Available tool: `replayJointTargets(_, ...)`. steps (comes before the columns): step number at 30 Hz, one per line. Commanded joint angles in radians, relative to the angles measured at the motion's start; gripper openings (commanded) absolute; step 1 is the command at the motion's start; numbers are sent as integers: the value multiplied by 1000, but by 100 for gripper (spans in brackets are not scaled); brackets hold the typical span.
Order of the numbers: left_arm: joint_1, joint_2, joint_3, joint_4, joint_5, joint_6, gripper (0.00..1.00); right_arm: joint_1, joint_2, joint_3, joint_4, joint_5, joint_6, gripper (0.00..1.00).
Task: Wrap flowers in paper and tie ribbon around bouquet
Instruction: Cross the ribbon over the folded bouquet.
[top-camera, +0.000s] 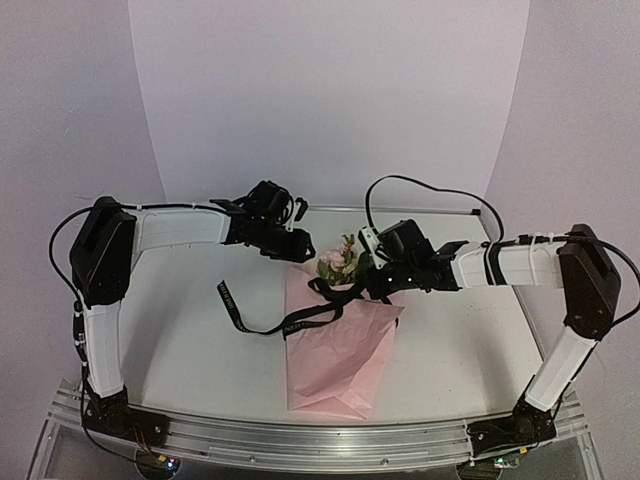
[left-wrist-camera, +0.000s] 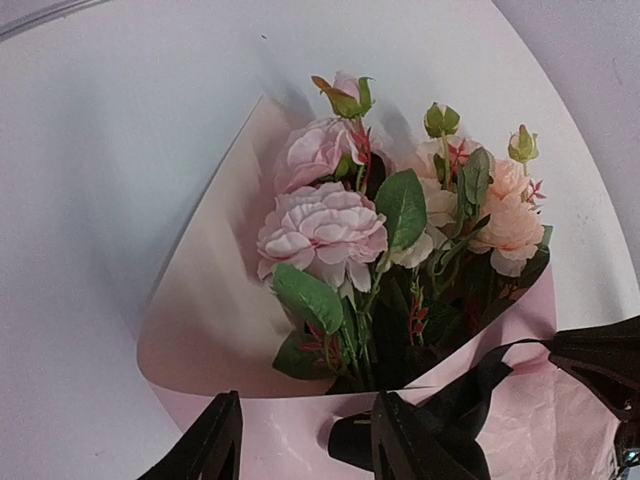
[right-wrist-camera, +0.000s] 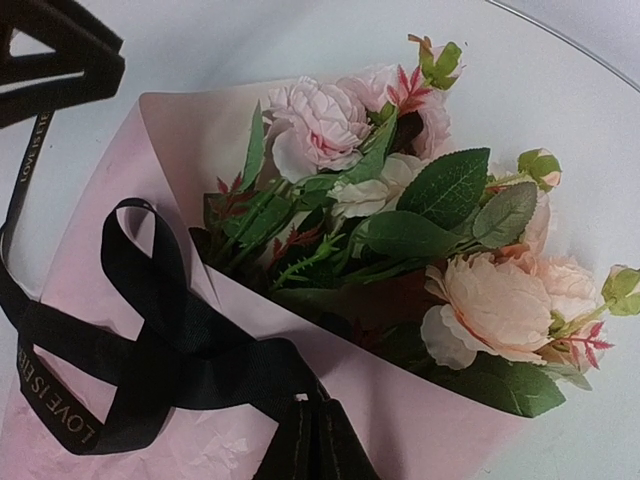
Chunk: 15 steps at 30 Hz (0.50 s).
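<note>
The bouquet (top-camera: 340, 345) lies flat on the tabletop (top-camera: 180, 335) between the two arms, its wide end pointing away from their bases. This leaves the narrow neck just under the flowers (right-wrist-camera: 320, 125) open to both arms. The paper (right-wrist-camera: 95, 185) is already folded into a cone around the stems, so the wrapping looks done and the tying is the step in hand.

The ribbon (right-wrist-camera: 200, 370) crosses the neck in a loose loop, and one lettered tail trails off to the left across the tabletop. The right tool (right-wrist-camera: 312, 428) has its fingers pressed together on the ribbon beside the loop, probably to keep the band taut so the knot cannot slacken.

The left tool (left-wrist-camera: 308, 415) hovers low over the paper just below the blossoms with its fingers apart and nothing between them. It seems placed to catch the other strand. The thin paper could crumple if either side pulls hard.
</note>
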Motion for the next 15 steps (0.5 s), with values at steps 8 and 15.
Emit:
replayJointTargets(8,-10,-43,-121,103,133,-241,51,5,6,33,59,0,23,5)
replayJointTargets(15,-27,-47,-138,135,146,-241,52,5,6,29,60,-3,21,5)
